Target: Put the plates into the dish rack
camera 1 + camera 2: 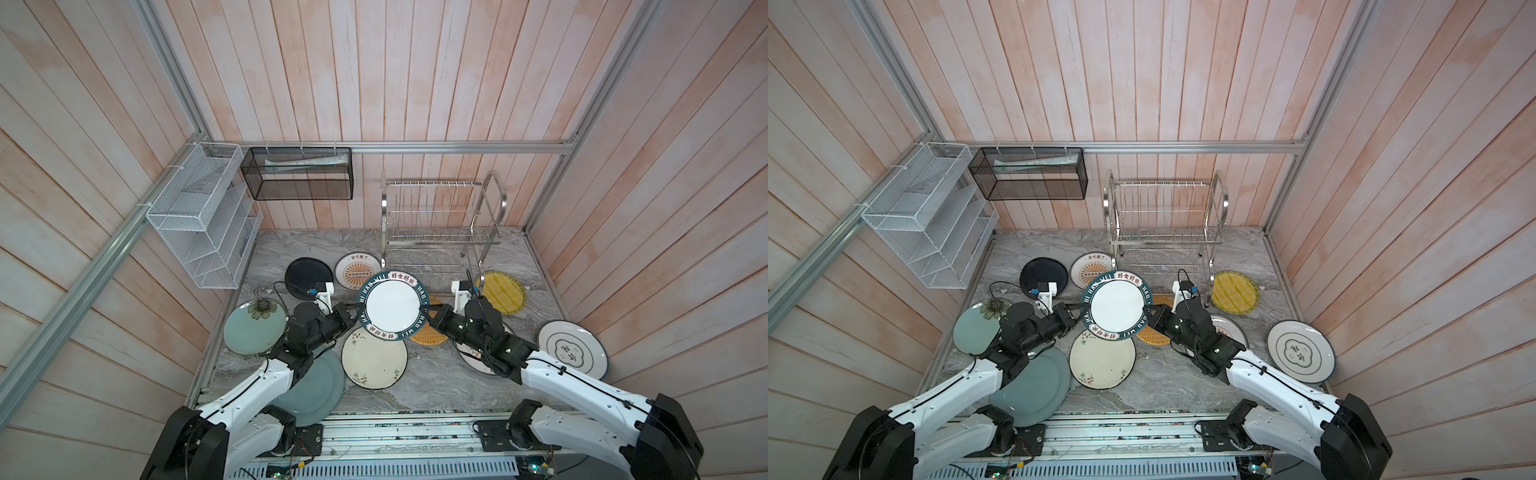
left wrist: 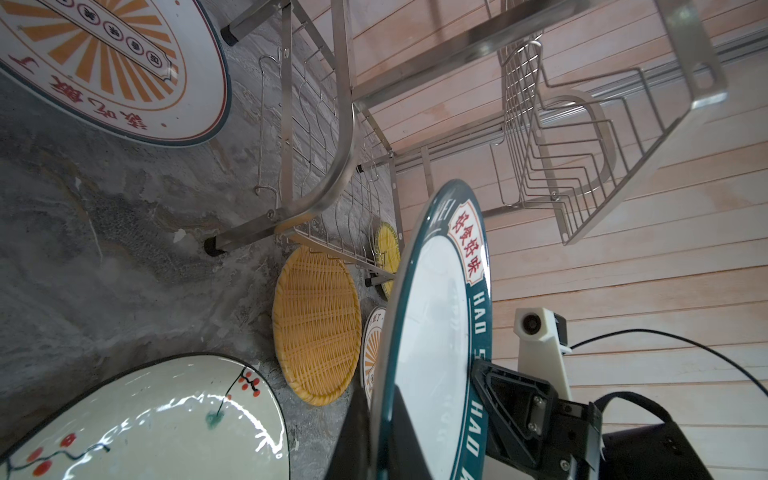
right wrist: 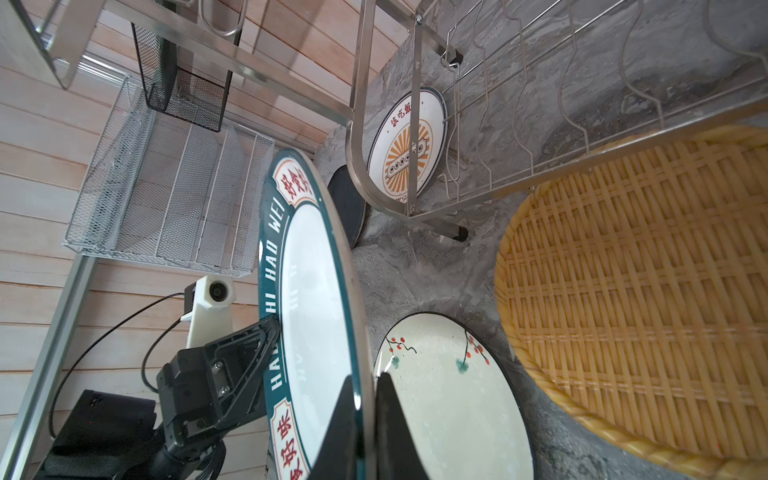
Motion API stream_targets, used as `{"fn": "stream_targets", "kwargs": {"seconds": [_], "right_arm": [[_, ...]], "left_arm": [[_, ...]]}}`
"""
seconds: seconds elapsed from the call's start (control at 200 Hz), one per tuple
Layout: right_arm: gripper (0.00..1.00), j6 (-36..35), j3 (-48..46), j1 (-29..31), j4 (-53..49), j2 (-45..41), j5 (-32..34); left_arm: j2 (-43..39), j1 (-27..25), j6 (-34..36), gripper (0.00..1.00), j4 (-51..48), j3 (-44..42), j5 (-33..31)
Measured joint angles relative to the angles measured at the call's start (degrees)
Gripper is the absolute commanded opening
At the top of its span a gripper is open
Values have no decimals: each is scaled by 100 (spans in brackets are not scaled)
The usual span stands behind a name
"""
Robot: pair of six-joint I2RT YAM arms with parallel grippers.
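Above the worktop's middle: I hold one teal-rimmed plate between both arms, lifted clear of the grey marbled worktop. It is round and glossy, with a white centre facing up and lettered panels on the rim.
Grip, left: my left gripper is pinched on the plate's left rim, one finger above and one below.
Grip, right: my right gripper is clamped the same way on the opposite rim.
Rack: one dish rack of shiny steel wire, with two tiers, curved tube side frames and upright prongs. It stands at the far edge, right of the middle, just beyond the held plate.
Plates counted: ten that I can see, one held and nine lying flat.
Woven pattern: two. The orange woven plate lies partly beneath the held one; the yellow woven plate sits by the rack's right foot.
Sunburst: two, white gloss with orange rays. The far sunburst plate is left of the rack's foot; the near sunburst plate is mostly hidden under my right arm.
Singles: black plate, matte, far left of the middle; teal flower plate at the left edge; grey-blue plate toward the near left corner; cream sprig plate near the middle; blue-ringed plate at the right edge.
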Motion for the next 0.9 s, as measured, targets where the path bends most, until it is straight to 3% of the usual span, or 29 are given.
{"fn": "stream_targets", "kwargs": {"seconds": [0.06,0.245,0.335,0.695,0.9], "right_arm": [[0,-26,0,17,-142,-13,103],[0,-243,28,44,-721,-330,549],[0,-431,153,44,-1025,-579,791],[0,-1416,870,61,-1287,-1661,765],[0,-2052,1572,79,-1298,-1652,603]], "left_arm": [[-20,-4,44,50,63,0,-9],[-337,0,151,87,-46,0,-136],[-643,0,319,99,-219,0,-264],[-1878,4,1333,100,-1453,407,-800],[-2500,7,1829,100,-1655,426,-833]]}}
